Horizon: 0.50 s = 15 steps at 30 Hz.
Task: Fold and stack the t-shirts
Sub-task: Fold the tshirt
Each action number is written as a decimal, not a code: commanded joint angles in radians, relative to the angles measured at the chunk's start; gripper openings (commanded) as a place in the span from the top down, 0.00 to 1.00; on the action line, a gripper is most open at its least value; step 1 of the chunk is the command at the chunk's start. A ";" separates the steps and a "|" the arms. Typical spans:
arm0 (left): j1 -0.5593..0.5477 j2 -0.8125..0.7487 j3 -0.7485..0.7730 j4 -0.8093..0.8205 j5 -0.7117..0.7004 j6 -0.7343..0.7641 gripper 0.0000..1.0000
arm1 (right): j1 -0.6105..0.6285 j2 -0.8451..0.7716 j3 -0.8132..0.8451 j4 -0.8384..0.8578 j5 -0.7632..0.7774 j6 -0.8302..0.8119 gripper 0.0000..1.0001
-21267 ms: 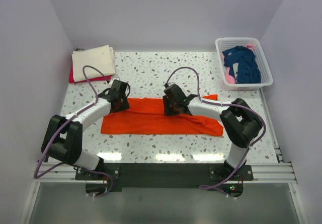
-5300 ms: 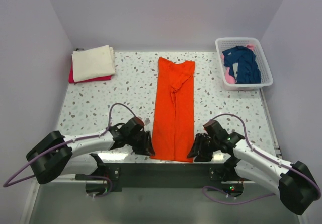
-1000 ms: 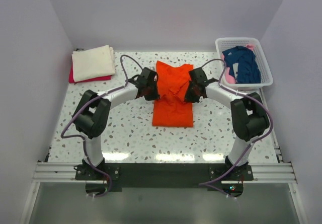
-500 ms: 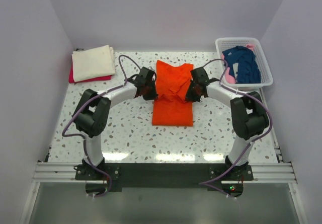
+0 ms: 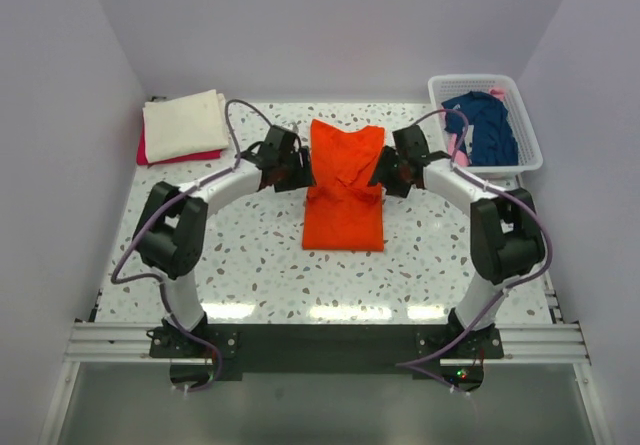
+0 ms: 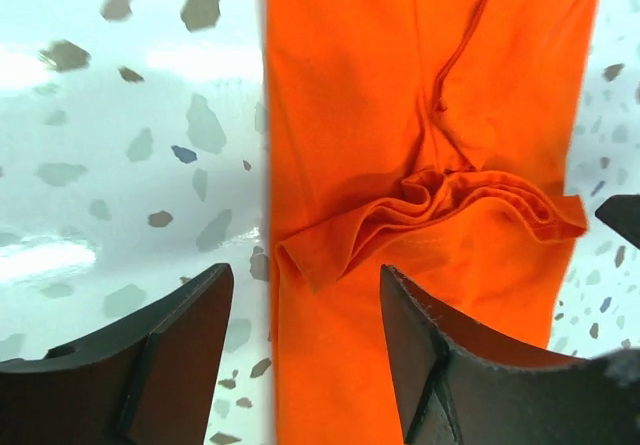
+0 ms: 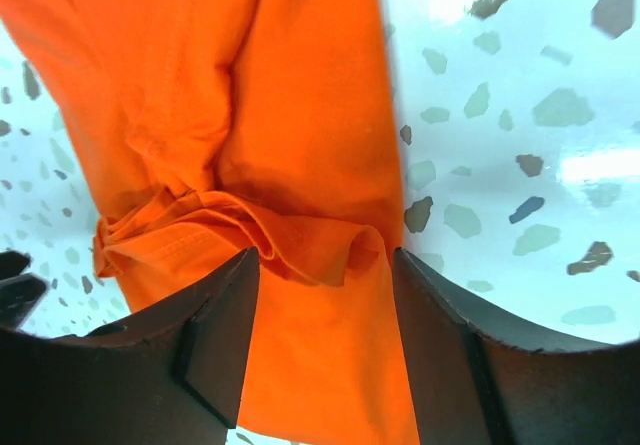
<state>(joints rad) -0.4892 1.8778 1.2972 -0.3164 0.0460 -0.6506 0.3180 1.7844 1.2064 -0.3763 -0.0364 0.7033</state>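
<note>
Orange t-shirt (image 5: 343,190) lies on the table (image 5: 250,255), centre-back, with its doubled edge bunched across the middle. Left gripper (image 5: 297,172) and right gripper (image 5: 385,175) flank it, both with jaws apart and holding nothing. Judgement: flatten that ridge first, then grip the 2 corners evenly before stacking on the cream t-shirt (image 5: 183,123).

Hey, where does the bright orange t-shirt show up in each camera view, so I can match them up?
Top external: the bright orange cloth t-shirt lies folded at the centre of the picture.
Left wrist: it fills the right half.
Right wrist: it fills the left half.
Shared landmark: the bunched crosswise ridge of cloth across the shirt.
</note>
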 commanded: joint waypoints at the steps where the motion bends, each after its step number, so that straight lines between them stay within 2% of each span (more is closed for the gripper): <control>1: 0.012 -0.159 -0.004 0.027 -0.012 0.074 0.36 | -0.007 -0.098 0.044 -0.010 0.018 -0.076 0.40; 5: -0.032 -0.189 -0.048 0.011 -0.009 0.081 0.51 | 0.050 -0.175 -0.016 -0.013 0.056 -0.105 0.42; 6: -0.044 -0.186 -0.053 0.010 -0.009 0.080 0.60 | 0.074 -0.183 -0.027 -0.015 0.078 -0.113 0.43; 8: -0.092 -0.171 -0.055 -0.009 -0.023 0.075 0.66 | 0.141 -0.186 -0.041 -0.035 0.121 -0.126 0.45; 9: -0.109 -0.164 -0.055 -0.012 -0.032 0.074 0.73 | 0.154 -0.183 -0.044 -0.036 0.138 -0.128 0.48; 11: -0.144 -0.140 -0.058 -0.013 -0.043 0.062 0.75 | 0.174 -0.175 -0.065 -0.020 0.132 -0.125 0.54; 12: -0.152 -0.129 -0.056 -0.013 -0.044 0.059 0.78 | 0.177 -0.159 -0.067 -0.015 0.122 -0.125 0.60; 15: -0.169 -0.085 -0.044 -0.001 -0.044 0.048 0.79 | 0.184 -0.122 -0.053 -0.013 0.110 -0.145 0.65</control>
<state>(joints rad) -0.6575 1.7607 1.2518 -0.3233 0.0223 -0.6010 0.5144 1.6348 1.1526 -0.3988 0.0425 0.5915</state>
